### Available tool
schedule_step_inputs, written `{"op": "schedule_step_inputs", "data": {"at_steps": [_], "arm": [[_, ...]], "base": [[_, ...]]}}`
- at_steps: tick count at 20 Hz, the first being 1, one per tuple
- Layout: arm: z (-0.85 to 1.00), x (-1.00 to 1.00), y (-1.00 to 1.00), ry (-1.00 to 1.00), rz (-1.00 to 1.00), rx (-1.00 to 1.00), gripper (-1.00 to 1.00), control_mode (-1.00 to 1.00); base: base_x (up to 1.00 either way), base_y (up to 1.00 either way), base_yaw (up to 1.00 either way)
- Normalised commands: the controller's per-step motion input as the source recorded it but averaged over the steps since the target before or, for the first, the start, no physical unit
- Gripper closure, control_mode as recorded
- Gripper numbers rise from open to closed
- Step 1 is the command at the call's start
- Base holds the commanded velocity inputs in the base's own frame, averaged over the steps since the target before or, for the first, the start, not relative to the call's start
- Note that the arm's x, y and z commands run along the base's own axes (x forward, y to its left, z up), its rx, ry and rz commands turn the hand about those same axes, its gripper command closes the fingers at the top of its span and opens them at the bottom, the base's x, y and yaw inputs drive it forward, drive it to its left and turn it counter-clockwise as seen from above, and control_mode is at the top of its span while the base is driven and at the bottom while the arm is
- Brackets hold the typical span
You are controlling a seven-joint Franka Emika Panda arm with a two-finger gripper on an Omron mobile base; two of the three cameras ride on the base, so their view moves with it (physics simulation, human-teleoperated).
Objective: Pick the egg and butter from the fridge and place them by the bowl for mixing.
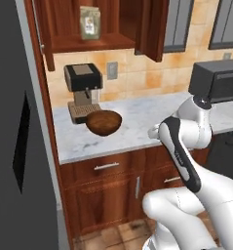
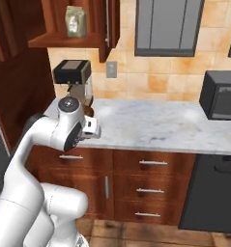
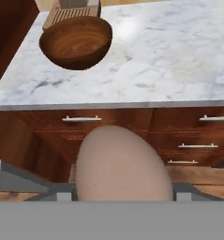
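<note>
egg (image 3: 124, 164): a brown oval sitting right in front of the hand camera, held between the fingers, which stand part open with the shell filling the gap between them.
gripper (image 2: 93, 128): at the end of the bent arm, out in front of the drawer fronts and short of the tabletop edge; its fingers themselves are hard to make out in the base views.
step in hand: carrying the egg to a spot by the bowl, as I judge it.
tabletop (image 3: 169, 65): pale marble; the stretch to the right of the bowl looks like the best landing place.
bowl (image 3: 76, 43): dark wood, near the tabletop's left end, touching or just in front of the coffee machine (image 1: 83, 91).
how to do it well: bring the egg over the edge with height to spare, lower until it rests on the marble just beside the bowl, then open gently so it does not roll.
butter: not yet by the bowl.
</note>
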Motion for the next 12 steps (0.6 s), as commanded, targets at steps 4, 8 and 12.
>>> {"op": "schedule_step_inputs", "data": {"at_steps": [4,8,12], "arm": [[0.00,0.00,0.00,0.00,0.00,0.00,1.00,1.00],[0.00,0.00,0.00,0.00,0.00,0.00,1.00,1.00],[0.00,0.00,0.00,0.00,0.00,0.00,1.00,1.00]], "base": [[0.66,-0.15,0.01],[0.55,-0.19,0.00],[0.53,-0.23,0.00]]}}
